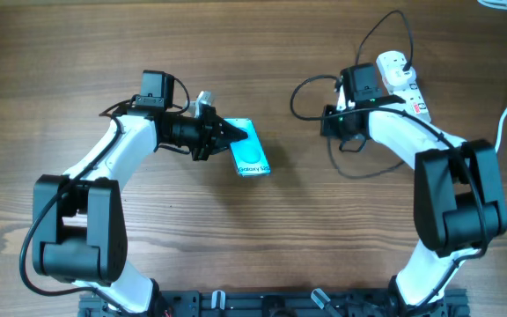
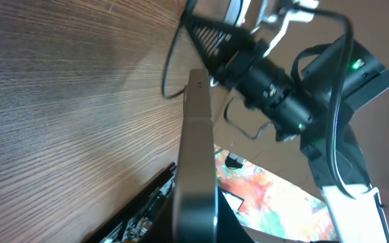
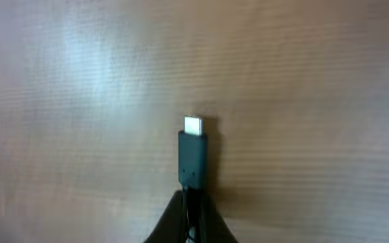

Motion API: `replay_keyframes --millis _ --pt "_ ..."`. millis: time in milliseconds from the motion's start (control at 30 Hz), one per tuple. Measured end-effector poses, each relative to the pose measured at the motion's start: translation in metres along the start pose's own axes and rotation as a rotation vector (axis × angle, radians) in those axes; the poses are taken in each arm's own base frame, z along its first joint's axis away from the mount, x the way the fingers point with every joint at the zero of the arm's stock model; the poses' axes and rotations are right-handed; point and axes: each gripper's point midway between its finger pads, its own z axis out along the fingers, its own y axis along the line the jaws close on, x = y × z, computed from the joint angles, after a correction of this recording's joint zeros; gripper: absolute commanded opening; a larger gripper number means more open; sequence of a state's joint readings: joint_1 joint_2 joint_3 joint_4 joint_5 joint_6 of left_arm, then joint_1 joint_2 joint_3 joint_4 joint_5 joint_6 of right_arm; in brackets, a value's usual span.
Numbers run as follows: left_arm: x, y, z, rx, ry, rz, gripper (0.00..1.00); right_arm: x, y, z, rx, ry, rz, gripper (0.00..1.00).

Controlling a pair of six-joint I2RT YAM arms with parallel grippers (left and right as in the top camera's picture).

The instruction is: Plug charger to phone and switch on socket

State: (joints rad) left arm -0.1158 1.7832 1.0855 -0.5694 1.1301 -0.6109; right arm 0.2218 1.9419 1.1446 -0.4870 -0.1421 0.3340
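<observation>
Near the middle of the desk (image 1: 77, 53), the left fingers (image 1: 229, 132) are clamped on the phone (image 1: 252, 156), cyan screen upward; farther right, the right fingers (image 3: 211, 231) pinch the charger (image 3: 193, 154) behind its connector tip, near the white power strip (image 1: 401, 77)

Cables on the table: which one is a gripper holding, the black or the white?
The thin black cable, pinched by the right gripper just behind its connector. The thick white cord lies free, with no gripper on it.
</observation>
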Motion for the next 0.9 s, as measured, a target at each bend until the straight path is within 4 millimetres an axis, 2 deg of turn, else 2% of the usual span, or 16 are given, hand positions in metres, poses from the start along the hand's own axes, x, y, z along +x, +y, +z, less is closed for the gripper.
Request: replay_keyframes --millis 33,67,100,133,233,300,367,400,567,900 --pt "0.000 0.000 0.000 0.000 0.000 0.000 0.04 0.012 0.007 -0.001 -0.015 0.042 -0.012 0.30" --pt "0.000 0.000 0.000 0.000 0.000 0.000 0.04 0.019 0.015 -0.002 -0.034 0.065 -0.032 0.43" --pt "0.000 0.000 0.000 0.000 0.000 0.000 0.04 0.022 0.022 -0.002 -0.050 0.071 -0.048 0.46" --pt "0.000 0.000 0.000 0.000 0.000 0.000 0.04 0.022 0.029 -0.002 -0.068 0.067 -0.062 0.52" --pt "0.000 0.000 0.000 0.000 0.000 0.000 0.04 0.017 0.037 -0.002 -0.088 0.033 -0.082 0.67" --pt "0.000 0.000 0.000 0.000 0.000 0.000 0.04 0.012 0.041 -0.001 -0.081 -0.001 -0.100 0.82" --pt "0.000 0.000 0.000 0.000 0.000 0.000 0.04 0.007 0.042 -0.001 -0.073 -0.024 -0.112 0.90" --pt "0.000 0.000 0.000 0.000 0.000 0.000 0.04 0.004 0.041 -0.001 -0.061 -0.040 -0.116 0.98" --pt "0.000 0.000 0.000 0.000 0.000 0.000 0.04 -0.007 0.031 -0.001 0.004 -0.089 -0.127 1.00" --pt "0.000 0.000 0.000 0.000 0.000 0.000 0.04 -0.003 0.018 0.002 0.061 -0.105 -0.143 0.82"
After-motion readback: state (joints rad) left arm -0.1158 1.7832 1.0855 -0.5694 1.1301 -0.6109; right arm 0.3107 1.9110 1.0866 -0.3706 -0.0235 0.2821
